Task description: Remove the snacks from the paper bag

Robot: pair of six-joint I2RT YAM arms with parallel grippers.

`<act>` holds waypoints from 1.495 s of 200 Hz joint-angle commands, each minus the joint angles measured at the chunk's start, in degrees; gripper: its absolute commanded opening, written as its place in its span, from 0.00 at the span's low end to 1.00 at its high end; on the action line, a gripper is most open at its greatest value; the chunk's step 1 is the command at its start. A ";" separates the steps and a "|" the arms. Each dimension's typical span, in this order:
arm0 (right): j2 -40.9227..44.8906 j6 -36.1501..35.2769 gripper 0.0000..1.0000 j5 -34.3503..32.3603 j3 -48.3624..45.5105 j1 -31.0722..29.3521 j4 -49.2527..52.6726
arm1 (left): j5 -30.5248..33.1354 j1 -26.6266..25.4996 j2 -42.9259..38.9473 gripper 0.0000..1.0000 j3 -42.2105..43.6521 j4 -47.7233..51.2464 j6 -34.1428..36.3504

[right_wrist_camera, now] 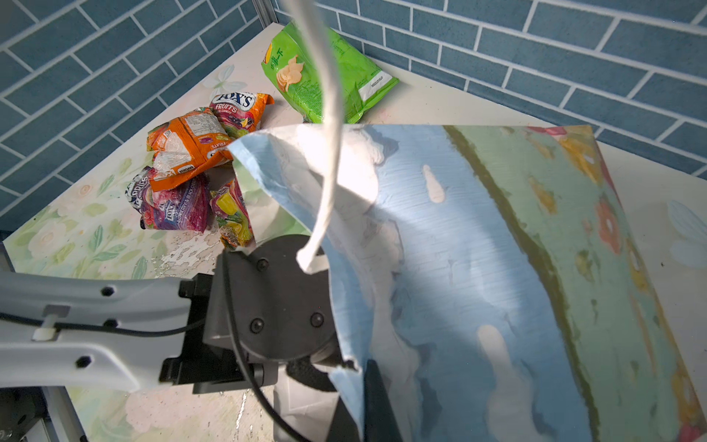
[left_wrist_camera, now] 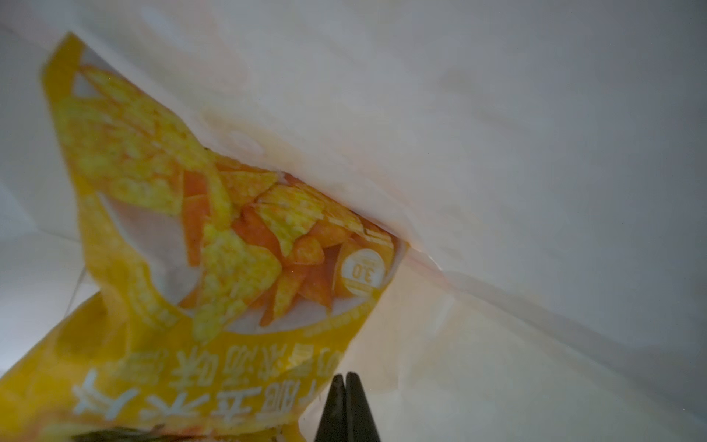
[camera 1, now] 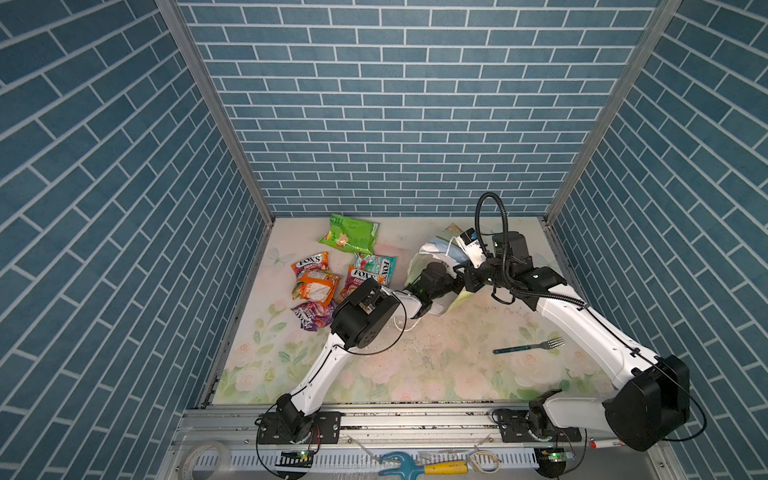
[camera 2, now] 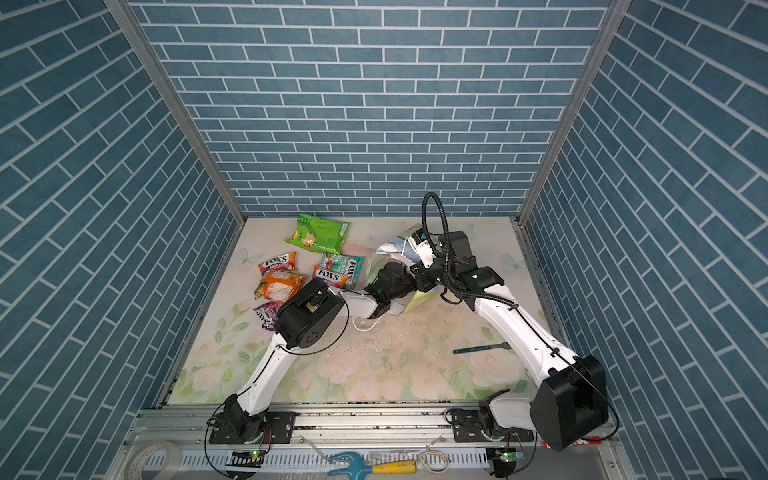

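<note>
My left claw [left_wrist_camera: 346,377] is inside the paper bag [right_wrist_camera: 478,248], tips pressed together with nothing clearly between them. The yellow chip packet [left_wrist_camera: 214,248] lies just beside them, its length running away from me, deeper into the bag. My right claw [right_wrist_camera: 359,405] pinches the bag's rim, so the left is nearer, and I judge it needs a sideways shift onto the packet's edge
</note>
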State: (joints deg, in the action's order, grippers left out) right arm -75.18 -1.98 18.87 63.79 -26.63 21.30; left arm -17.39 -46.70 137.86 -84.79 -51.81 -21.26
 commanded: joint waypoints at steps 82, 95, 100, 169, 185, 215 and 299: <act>-1.42 -2.86 0.00 10.60 3.86 1.62 5.02 | 1.58 -1.12 -0.83 1.00 -2.38 -6.20 0.75; -1.55 -2.85 0.00 11.96 4.08 1.75 5.40 | 0.32 -1.11 -0.14 1.00 -4.24 -5.29 0.16; -1.55 -2.84 0.00 12.51 4.15 1.76 5.50 | 0.02 -1.11 0.07 0.99 -5.15 -4.29 -0.14; -1.84 -1.53 0.00 16.41 4.22 2.19 4.94 | 20.12 -2.26 2.76 1.00 -16.57 16.60 -10.02; -1.39 -0.73 0.00 16.88 3.40 2.48 3.95 | 23.69 -2.35 2.60 1.00 -18.49 21.67 -10.24; -0.46 -0.40 0.00 16.97 2.35 2.64 3.66 | 27.66 -2.35 2.76 1.00 -21.11 28.68 -10.08; -0.75 -1.27 0.00 16.37 2.98 3.84 4.10 | 10.67 -2.84 2.45 1.00 -14.73 16.02 -5.15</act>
State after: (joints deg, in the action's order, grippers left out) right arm -75.92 -1.83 27.81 66.76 -21.39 24.67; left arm 1.85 -47.92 139.48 -100.60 -33.50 -29.58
